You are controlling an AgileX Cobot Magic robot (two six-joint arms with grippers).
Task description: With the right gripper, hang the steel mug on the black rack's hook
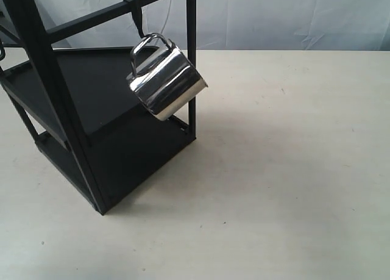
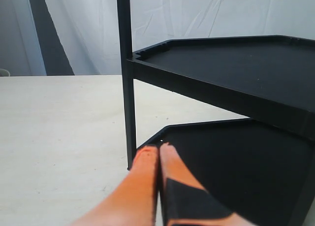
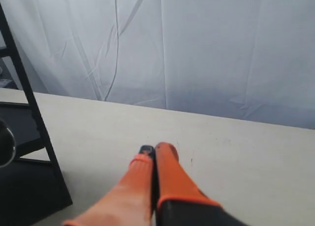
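The steel mug (image 1: 166, 78) hangs tilted by its looped handle from the hook (image 1: 136, 14) on the top crossbar of the black rack (image 1: 91, 91). No arm shows in the exterior view. In the right wrist view my right gripper (image 3: 156, 150) is shut with nothing between its orange fingers, above the pale table and away from the rack's post (image 3: 32, 98). A sliver of the mug (image 3: 6, 146) shows at that view's edge. My left gripper (image 2: 158, 148) is shut and empty, at the corner of the rack's lower shelf (image 2: 236, 162).
The rack (image 2: 226, 63) has two flat tray shelves and thin posts. A white cloth backdrop (image 3: 187, 48) closes the far side of the table (image 1: 292, 170). The tabletop stretches bare to the right of the rack.
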